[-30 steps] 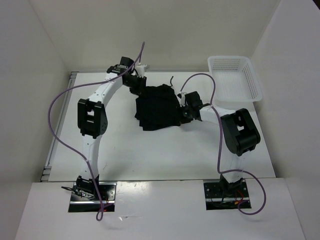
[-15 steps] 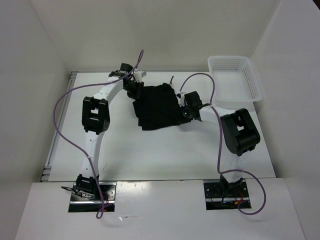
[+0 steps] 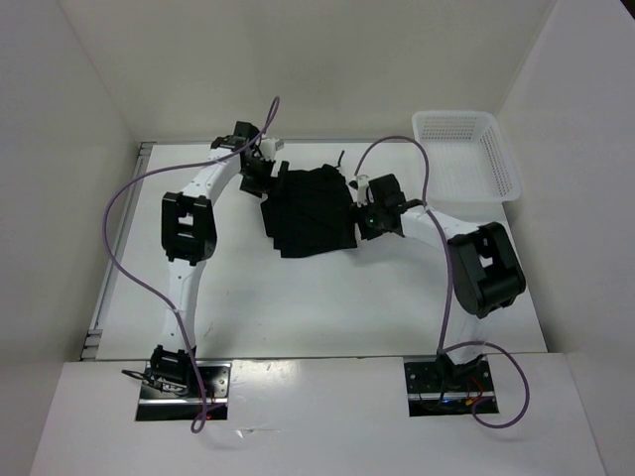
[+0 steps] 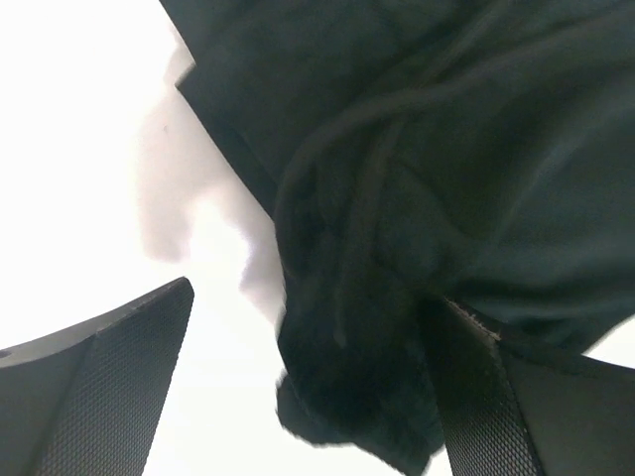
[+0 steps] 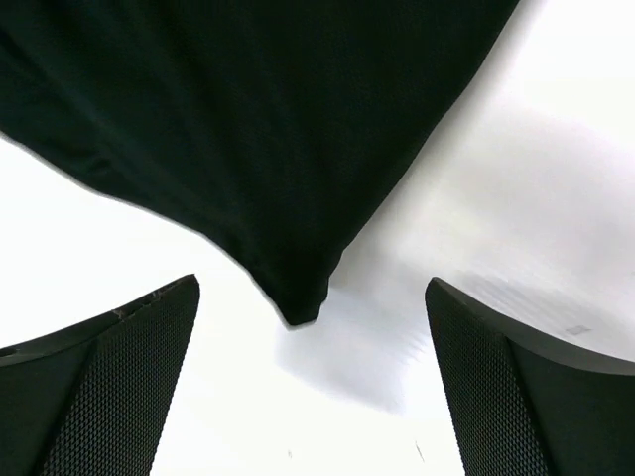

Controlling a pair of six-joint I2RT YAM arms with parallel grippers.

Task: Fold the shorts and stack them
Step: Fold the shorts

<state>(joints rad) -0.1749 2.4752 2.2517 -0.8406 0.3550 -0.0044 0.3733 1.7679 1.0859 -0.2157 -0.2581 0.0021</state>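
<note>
Filling most of the overhead view, the white table [image 3: 298, 297] carries everything else, with white walls standing around it. The left arm [image 3: 189, 228] and the right arm [image 3: 481, 263] rise from their bases at the near edge and bend inward toward the middle of the far half, each trailing a purple cable [image 3: 114, 213].

The shorts [image 3: 310, 210] lie flat on the table between the two wrists as a compact black, roughly square folded bundle, well apart from the white lattice basket [image 3: 456, 116], which sits at the far right corner.

The left gripper [image 3: 266, 171] sits at the bundle's far left corner with its jaws spread wide. In its wrist view [image 4: 310, 297] a bunched lump of black cloth lies between the fingers [image 4: 109, 387]; it presses against one finger while the other stands clear, so nothing is pinched.

The right gripper [image 3: 369, 213] is at the bundle's right edge, also released. In its wrist view [image 5: 313, 288] a pointed corner of the shorts lies on the table between the widely parted fingers [image 5: 99, 387], touching neither.

A raised fold curves across the cloth in the left wrist view, running down into the bunched lump.
</note>
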